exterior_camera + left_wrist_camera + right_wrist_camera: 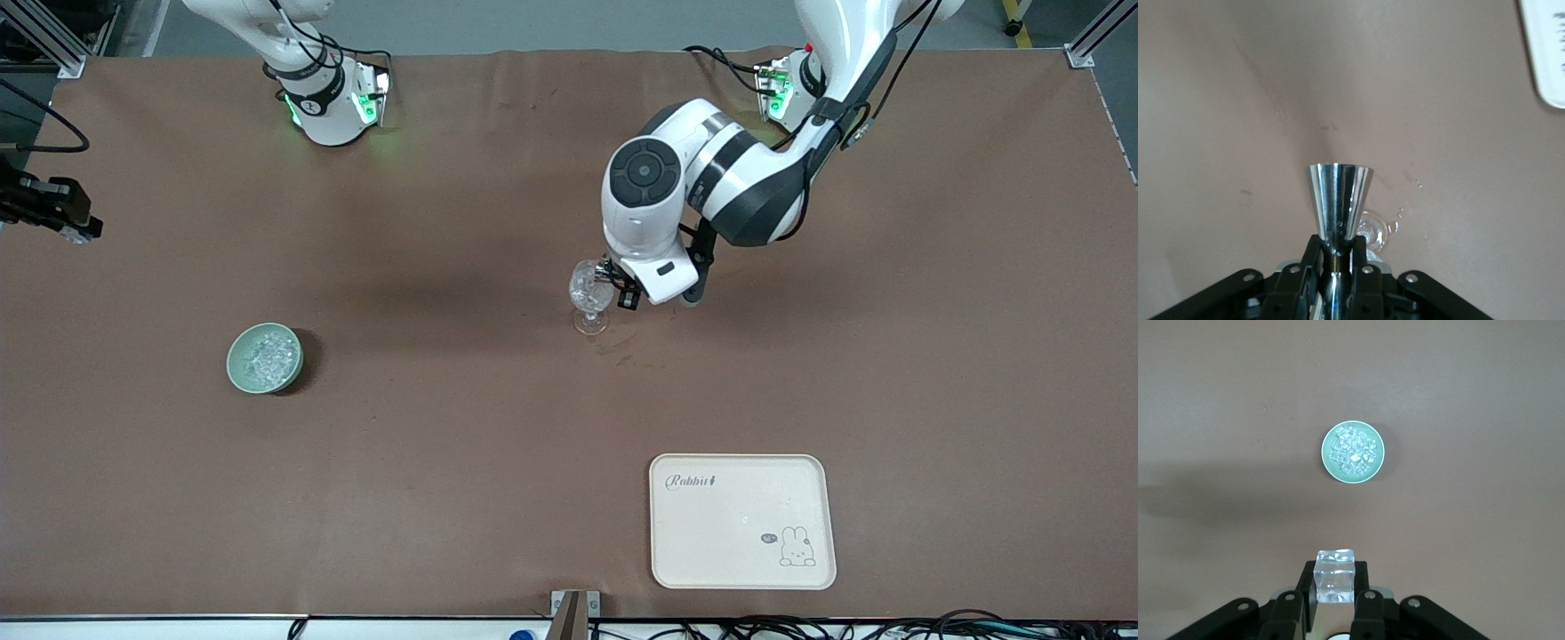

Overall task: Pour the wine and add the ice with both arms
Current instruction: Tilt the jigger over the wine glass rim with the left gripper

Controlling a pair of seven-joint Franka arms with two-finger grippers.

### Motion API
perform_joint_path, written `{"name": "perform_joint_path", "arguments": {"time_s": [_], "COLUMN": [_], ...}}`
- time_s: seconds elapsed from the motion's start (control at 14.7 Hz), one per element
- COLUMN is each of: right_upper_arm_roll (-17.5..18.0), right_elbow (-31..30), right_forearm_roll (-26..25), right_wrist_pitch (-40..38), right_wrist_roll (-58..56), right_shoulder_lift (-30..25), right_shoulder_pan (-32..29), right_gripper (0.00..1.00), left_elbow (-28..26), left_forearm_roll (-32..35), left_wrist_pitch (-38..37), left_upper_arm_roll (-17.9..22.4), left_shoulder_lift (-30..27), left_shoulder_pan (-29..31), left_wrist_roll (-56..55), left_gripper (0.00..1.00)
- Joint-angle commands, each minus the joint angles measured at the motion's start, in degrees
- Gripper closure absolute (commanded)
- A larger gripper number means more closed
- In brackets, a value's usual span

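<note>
A clear stemmed glass (590, 298) stands mid-table. My left gripper (616, 286) is right beside its bowl, at rim height, shut on the waist of a shiny metal jigger (1338, 200). The left wrist view shows the gripper (1336, 259) with the glass's foot (1376, 230) just under the jigger. A green bowl (233, 364) toward the right arm's end holds the heap of ice (269, 356). My right gripper (1335, 583) is high over the table, shut on one clear ice cube (1335, 570), with the bowl (1325, 453) and its ice (1353, 452) well below. The right gripper is at the left edge of the front view.
A cream rabbit tray (742, 520) lies near the front edge, nearer to the front camera than the glass; its corner shows in the left wrist view (1546, 47). The black gripper (44, 206) sticks in at the table's edge at the right arm's end. Brown cloth covers the table.
</note>
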Motion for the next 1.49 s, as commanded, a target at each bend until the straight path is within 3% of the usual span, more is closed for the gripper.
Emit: {"name": "perform_joint_path", "arguments": {"time_s": [0.0, 1.02, 1.43], "right_upper_arm_roll": [0.3, 0.0, 0.0], "right_elbow": [0.2, 0.3, 0.2], "right_forearm_roll": [0.7, 3.0, 1.7], "right_wrist_pitch": [-0.3, -0.1, 0.1], "right_wrist_roll": [-0.1, -0.3, -0.6], "right_shoulder_lift": [-0.4, -0.4, -0.6], "right_shoulder_pan": [-0.3, -0.5, -0.3], "right_gripper": [0.96, 0.96, 0.96], "left_elbow": [0.7, 0.8, 1.1], "left_forearm_roll": [4.0, 18.6, 18.6], "left_wrist_pitch": [-0.2, -3.1, -3.2], "left_upper_arm_roll": [0.3, 0.4, 0.4], "left_shoulder_lift": [-0.1, 1.8, 1.4], "left_shoulder_pan": [-1.4, -6.0, -5.5], "left_wrist_roll": [-1.7, -1.8, -0.7], "left_gripper": [1.0, 1.0, 1.0]}}
